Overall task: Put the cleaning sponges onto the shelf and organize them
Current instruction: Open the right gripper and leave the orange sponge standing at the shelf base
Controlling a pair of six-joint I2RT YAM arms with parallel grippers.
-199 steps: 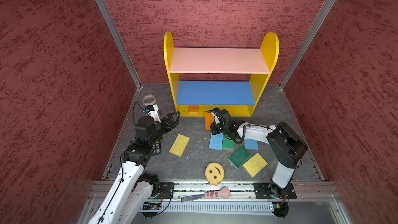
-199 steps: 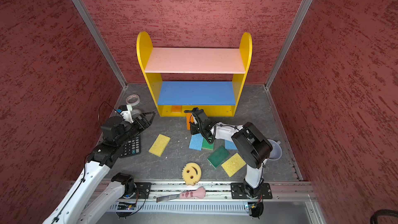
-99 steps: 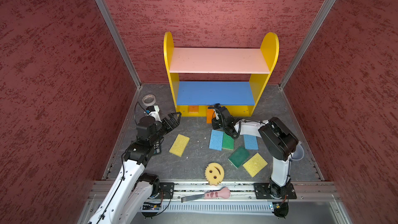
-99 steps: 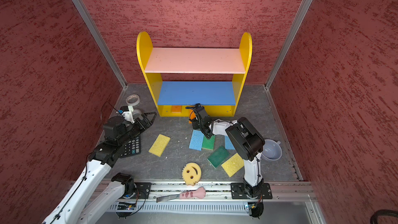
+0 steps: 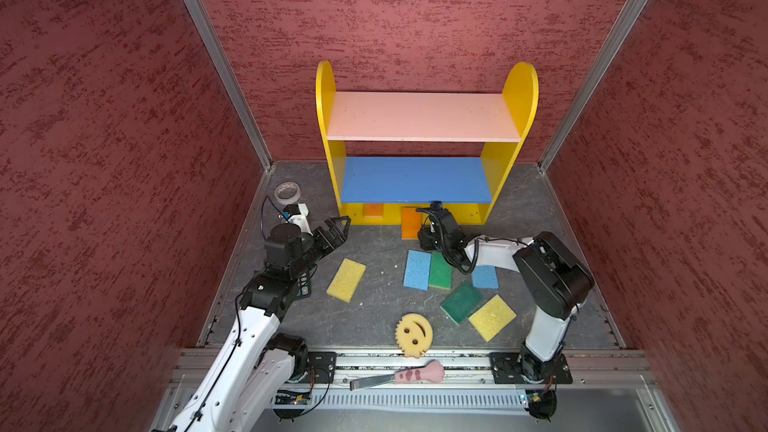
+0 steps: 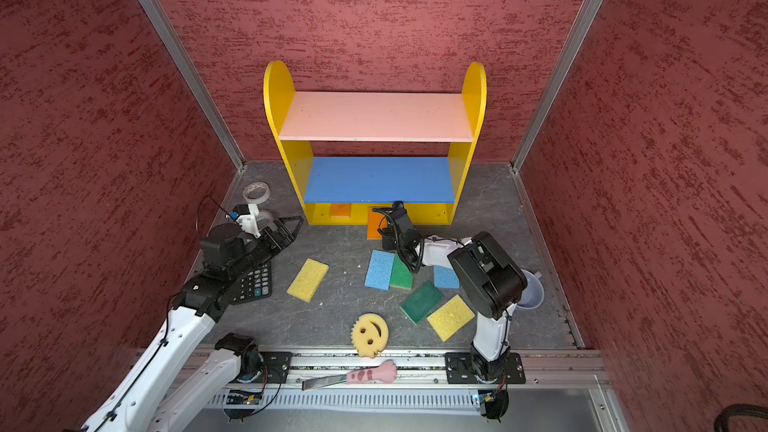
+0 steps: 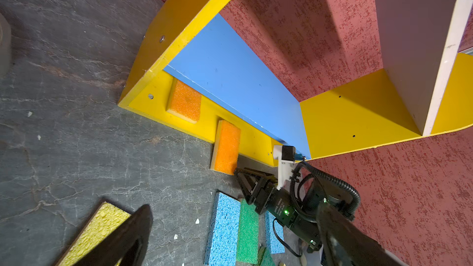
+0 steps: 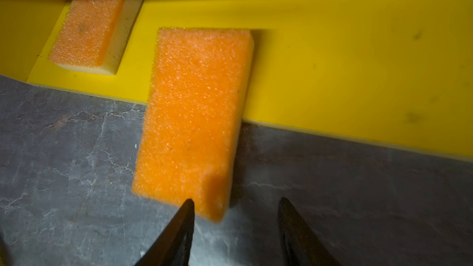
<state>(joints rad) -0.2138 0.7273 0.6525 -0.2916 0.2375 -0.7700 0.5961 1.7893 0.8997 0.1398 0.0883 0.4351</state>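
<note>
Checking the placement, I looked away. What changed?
The right hand carried an orange sponge toward the shelf, then opened and let it go, half on the yellow base, half on the floor. The left hand stayed open; the other sponges did not move.

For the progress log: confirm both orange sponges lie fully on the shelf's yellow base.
Wrong: only the left sponge lies fully on the base; the right sponge overhangs its front edge onto the floor, as the right wrist view shows.

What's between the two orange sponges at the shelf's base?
Only bare yellow base, clear in the right wrist view; the shelved orange sponge and the overhanging orange sponge lie apart.
</note>
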